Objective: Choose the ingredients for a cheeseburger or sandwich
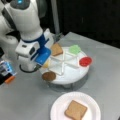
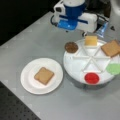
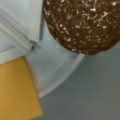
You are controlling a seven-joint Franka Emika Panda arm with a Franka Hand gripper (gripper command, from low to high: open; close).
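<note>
A white divided tray point(image 1: 72, 72) holds the ingredient pieces in both front views: a tan bread square point(image 2: 111, 48), yellow cheese square point(image 2: 91, 40), dark brown patty point(image 2: 71, 47), red disc point(image 2: 91, 78) and green piece point(image 2: 113, 68). My gripper point(image 1: 42, 58) hangs over the tray's rim at the cheese and patty compartments, and its fingertips show just below the hand. The wrist view looks down on the patty point(image 3: 82, 22), the cheese point(image 3: 17, 92) and the tray rim point(image 3: 57, 72) between them. One bread square point(image 1: 75, 110) lies alone on the white round plate point(image 1: 92, 102).
The plate point(image 2: 27, 80) stands on the grey table beside the tray point(image 2: 75, 67). An orange and blue object point(image 1: 7, 72) sits at a front view's left, next to the arm's base. A dark perforated surface point(image 2: 15, 110) borders the table's edge.
</note>
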